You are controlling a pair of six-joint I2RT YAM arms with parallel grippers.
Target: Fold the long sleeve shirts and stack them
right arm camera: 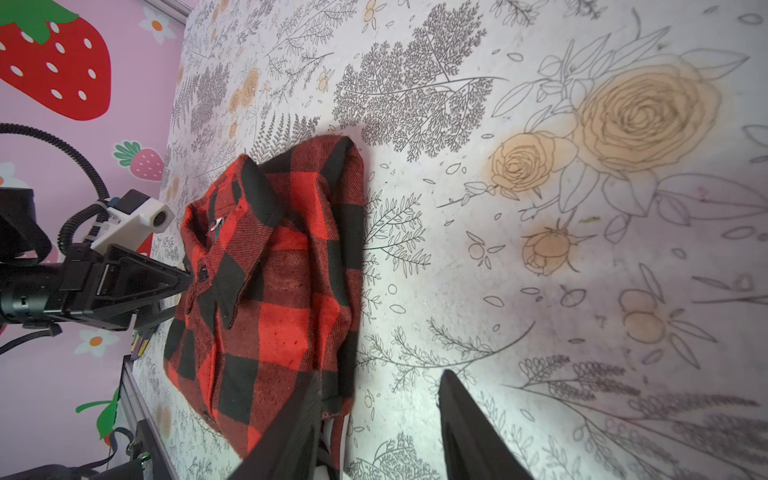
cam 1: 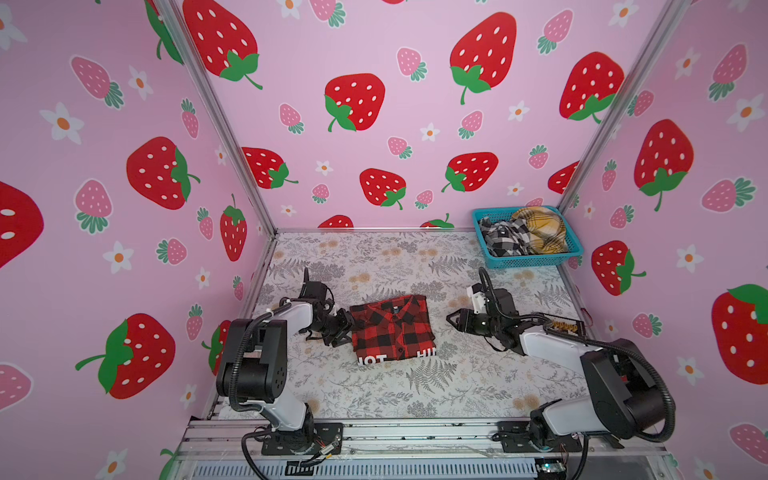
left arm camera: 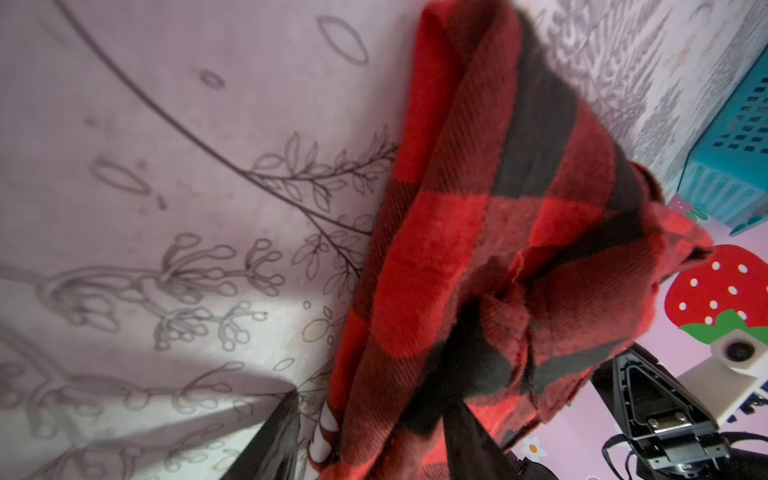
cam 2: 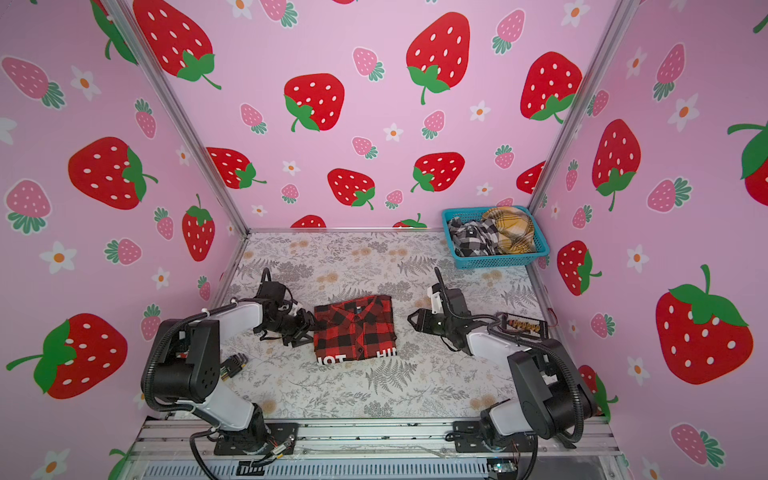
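Left arm (cam 1: 286, 316): base at 7 o'clock, elbow raised, forearm stretched low toward 3 o'clock.
Left gripper (cam 1: 348, 328): held low, pointing to 3 o'clock, fingers (left arm camera: 274, 440) standing apart.
Right arm (cam 1: 552, 345): base at 5 o'clock, elbow raised, forearm reaching toward 9 o'clock.
Right gripper (cam 1: 451, 319): held low, pointing to 9 o'clock, fingers (right arm camera: 299, 424) spread.

Red-black shirt (cam 1: 390, 328) folded, centre; black-white shirt (cam 1: 500, 239), mustard shirt (cam 1: 540, 230) crumpled in basket (cam 1: 536, 261).
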